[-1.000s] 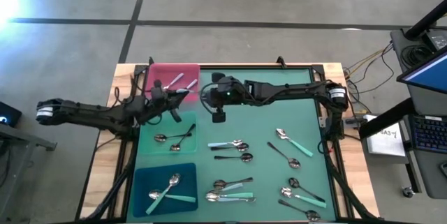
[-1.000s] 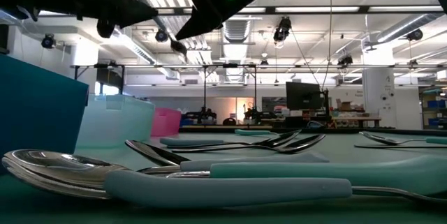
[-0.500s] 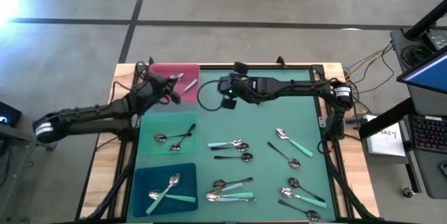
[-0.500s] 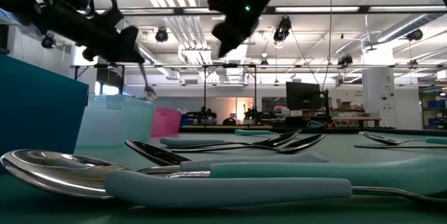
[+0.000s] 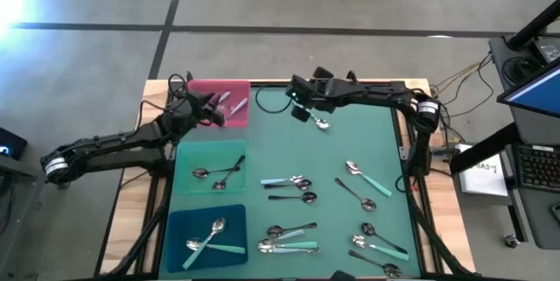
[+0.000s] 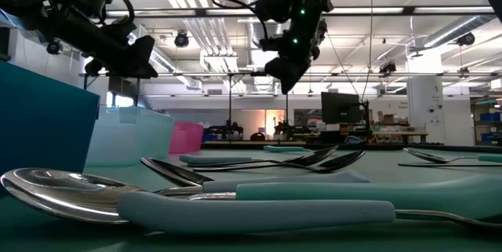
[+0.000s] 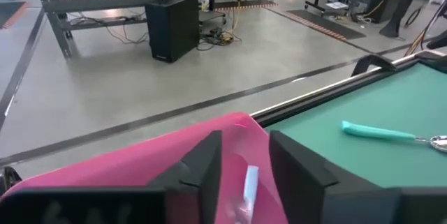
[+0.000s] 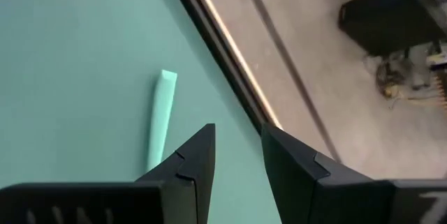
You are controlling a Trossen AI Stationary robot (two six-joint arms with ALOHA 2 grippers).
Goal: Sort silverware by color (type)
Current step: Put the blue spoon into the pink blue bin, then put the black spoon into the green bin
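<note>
My left gripper (image 5: 213,113) hangs open over the pink tray (image 5: 229,88) at the far left. Pale-handled silverware (image 7: 248,182) lies in that tray and shows between the fingers. My right gripper (image 5: 300,104) stands open above the green mat's far middle, well clear of the table in the low view (image 6: 284,79). A teal-handled spoon (image 5: 312,117) lies flat on the mat just under and beside it; its handle (image 8: 159,116) shows next to one finger, apart from it.
A light green tray (image 5: 185,160) holds black-handled spoons, and a blue tray (image 5: 179,224) at the near left holds teal-handled ones. More silverware lies scattered on the mat's middle, right and near parts (image 5: 289,182) (image 5: 363,176) (image 5: 289,246) (image 5: 378,242).
My left gripper swung toward the far edge over the pink tray; the thin silver utensil that hung from it no longer hangs there. My right gripper went toward the far right and tipped downward; a teal-handled spoon now lies on the mat under it.
</note>
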